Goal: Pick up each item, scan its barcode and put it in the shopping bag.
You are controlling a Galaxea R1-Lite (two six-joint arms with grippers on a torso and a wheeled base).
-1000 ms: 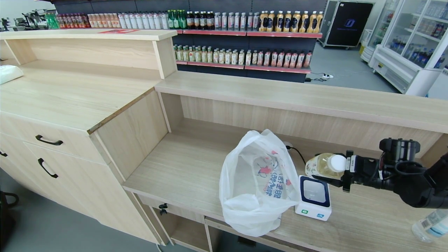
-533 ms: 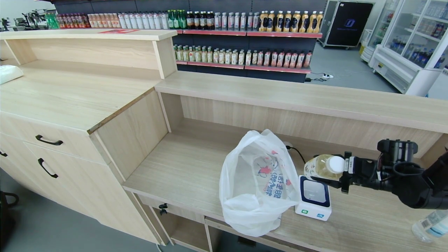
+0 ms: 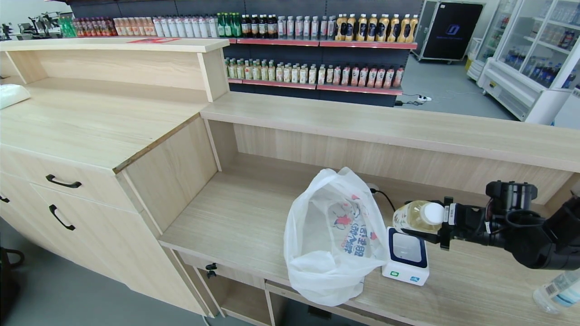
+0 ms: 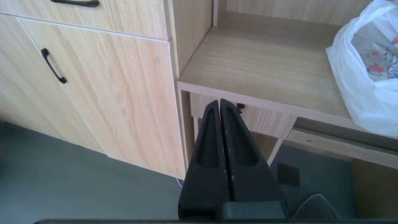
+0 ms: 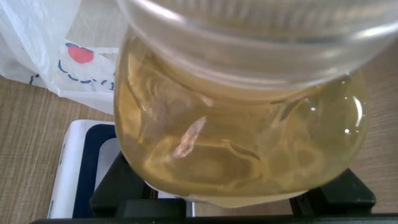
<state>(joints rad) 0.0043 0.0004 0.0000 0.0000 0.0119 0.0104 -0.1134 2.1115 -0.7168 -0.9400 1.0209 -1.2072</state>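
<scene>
Wooden counter [image 3: 235,213]: right pincer [image 3: 428,219] grasping yellow-drink bottle [image 3: 409,216] above scanner [image 3: 406,256], beside printed shopping bag [image 3: 333,235]; left pincer [image 4: 220,111] clenched.

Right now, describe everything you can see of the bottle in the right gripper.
The bottle is clear plastic, filled with pale yellow liquid, and has a white cap. It lies on its side in the air, cap toward the arm and base toward the bag. The right gripper is shut on it. It hangs just over the far edge of the scanner.
</scene>
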